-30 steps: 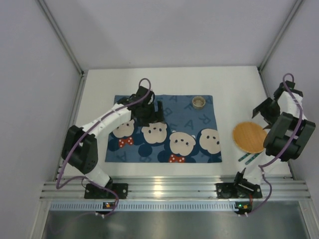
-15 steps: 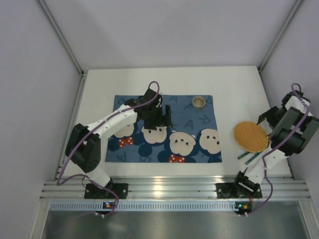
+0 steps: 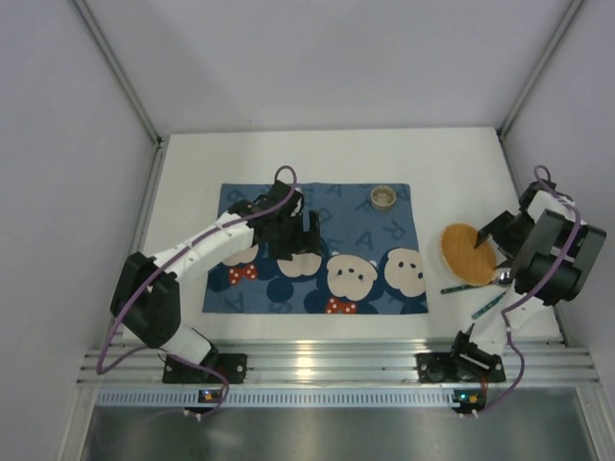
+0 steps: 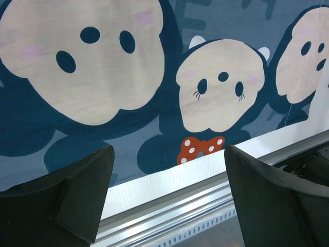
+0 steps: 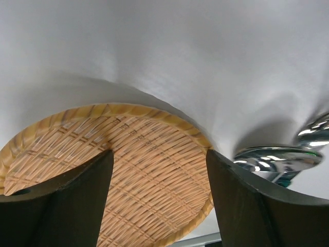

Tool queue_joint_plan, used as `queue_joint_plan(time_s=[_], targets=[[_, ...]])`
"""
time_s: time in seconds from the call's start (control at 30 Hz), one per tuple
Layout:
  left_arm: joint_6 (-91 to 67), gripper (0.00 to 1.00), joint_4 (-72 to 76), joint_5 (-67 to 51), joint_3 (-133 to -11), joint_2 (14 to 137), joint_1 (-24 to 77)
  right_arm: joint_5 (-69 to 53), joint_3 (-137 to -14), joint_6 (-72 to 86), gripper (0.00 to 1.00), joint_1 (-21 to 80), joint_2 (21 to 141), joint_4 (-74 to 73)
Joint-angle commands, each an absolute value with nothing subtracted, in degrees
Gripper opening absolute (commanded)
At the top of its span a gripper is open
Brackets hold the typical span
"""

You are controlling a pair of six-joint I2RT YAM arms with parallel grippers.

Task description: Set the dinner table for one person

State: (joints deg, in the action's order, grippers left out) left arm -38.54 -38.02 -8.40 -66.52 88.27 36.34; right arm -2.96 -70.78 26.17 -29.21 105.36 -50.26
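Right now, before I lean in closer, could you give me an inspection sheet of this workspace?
Surface: the dinner table, white, with a ribbed rail along the near edge.
Job's things: bear-print placemat flat mid-table; small round container on its far right corner; woven plate right of it; green-handled cutlery beside the plate.
Clutter: nothing seen.
Grippers: left gripper above the placemat, jaws open, empty; right gripper over the woven plate, jaws open.
Cables: purple cables loop along both arms.
Surroundings: plain pale walls.
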Motion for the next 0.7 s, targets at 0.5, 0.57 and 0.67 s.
queue_joint_plan(time_s=[0.5, 0.57, 0.67], targets=[[-38.58, 0.93, -38.32, -7.74, -69.35, 89.21, 37.09, -8.53, -73.83, 27.87, 0.73, -19.77, 93.97, -51.76], [-38.93, 0.93, -37.71, -7.82, -68.3, 88.6, 37.18, -7.3, -73.04, 27.34, 0.73, -20.65, 91.95, -52.21], [-39.55, 0.93, -37.01, -7.82, -66.8, 87.72, 37.26, -5.37, -70.67, 26.37, 0.74, -21.7, 90.36, -52.12]])
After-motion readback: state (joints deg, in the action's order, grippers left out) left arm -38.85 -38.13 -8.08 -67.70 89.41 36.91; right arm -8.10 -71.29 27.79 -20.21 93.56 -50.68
